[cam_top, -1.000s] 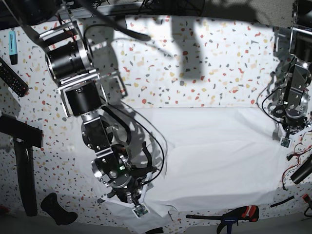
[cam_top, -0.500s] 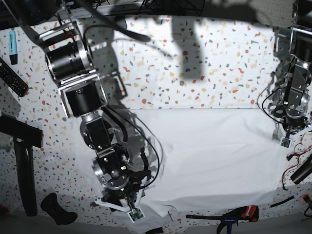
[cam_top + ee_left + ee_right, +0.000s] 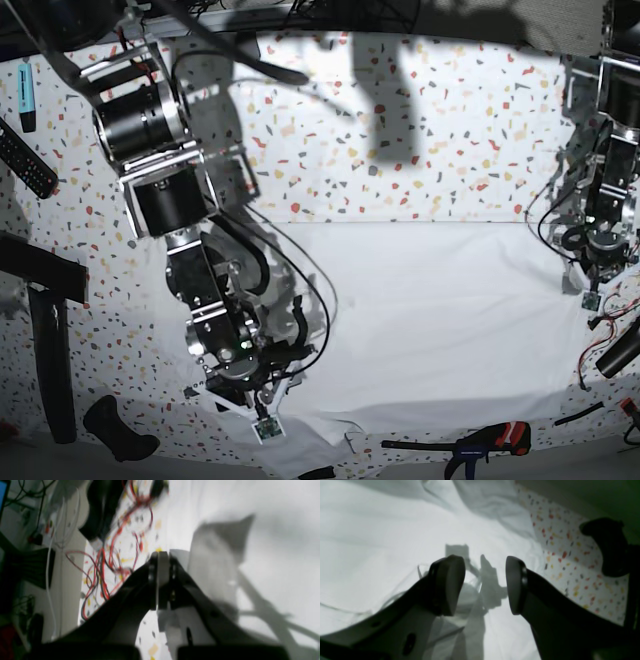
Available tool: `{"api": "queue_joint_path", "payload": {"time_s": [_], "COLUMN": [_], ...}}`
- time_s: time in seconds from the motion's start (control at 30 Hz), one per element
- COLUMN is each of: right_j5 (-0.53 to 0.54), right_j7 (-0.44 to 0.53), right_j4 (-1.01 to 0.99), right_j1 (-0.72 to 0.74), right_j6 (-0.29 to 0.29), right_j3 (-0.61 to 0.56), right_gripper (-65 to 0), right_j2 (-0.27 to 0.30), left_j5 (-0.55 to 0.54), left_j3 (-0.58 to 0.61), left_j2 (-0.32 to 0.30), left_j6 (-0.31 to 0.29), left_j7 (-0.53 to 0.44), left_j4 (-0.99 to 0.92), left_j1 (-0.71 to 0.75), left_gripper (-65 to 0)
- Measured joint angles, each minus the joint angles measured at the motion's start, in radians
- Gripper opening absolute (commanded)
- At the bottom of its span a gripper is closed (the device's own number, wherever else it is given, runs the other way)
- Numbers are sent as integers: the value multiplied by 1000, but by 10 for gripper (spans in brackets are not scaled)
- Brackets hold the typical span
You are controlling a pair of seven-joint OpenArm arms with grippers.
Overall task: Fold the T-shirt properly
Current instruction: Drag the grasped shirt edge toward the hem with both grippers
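The white T-shirt (image 3: 440, 310) lies spread flat across the front half of the speckled table. My right gripper (image 3: 262, 408) hovers over its front left corner. In the right wrist view that gripper (image 3: 485, 585) is open, its dark fingers (image 3: 450, 585) apart above the cloth (image 3: 382, 535) with nothing between them. My left gripper (image 3: 590, 285) is at the shirt's right edge. In the left wrist view it (image 3: 161, 557) is shut, with a pale strip of cloth pinched between the fingers (image 3: 151, 580) and the shirt (image 3: 275, 555) stretching away on the right.
A remote (image 3: 25, 160) and a blue marker (image 3: 26, 95) lie at the far left, with black tools (image 3: 50, 340) and a black handle (image 3: 118, 428) below them. A red-and-black clamp (image 3: 485, 440) sits at the front edge. Loose red wires (image 3: 608, 335) hang at the right.
The right gripper has gone from shut to open, letting go of the shirt's front left corner, and has shifted slightly left. The left gripper stays shut and has barely moved.
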Motion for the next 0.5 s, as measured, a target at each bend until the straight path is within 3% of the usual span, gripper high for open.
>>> {"api": "queue_joint_path", "payload": {"time_s": [0.1,0.17,0.23,0.33,0.37,0.5], "right_j5": [0,0,0,5,5,12], "right_j7": [-1,0,1,3,3,6], "right_j4": [0,0,0,0,0,0], "right_j1": [-19,-34,-51,-85,-98,-169], "right_j6": [0,0,0,4,4,21], "right_j3": [0,0,0,0,0,0], "right_gripper": [-348,-348,-348,-348,-348,-348], "right_j2": [3,9,15,31,35,48], "left_j5": [-41,-82,-130,-246,-259,-256], "left_j3": [0,0,0,0,1,1], "left_j2": [0,3,-1,1,8,10], "left_j6": [1,-2,-78,-272,-307,-321], "left_j7": [14,82,131,132,127,100], "left_j4": [105,190,260,292,289,246], "left_j1": [0,0,0,-3,-2,2], "left_gripper": [-650,-650,-650,-650,-650,-650]}}
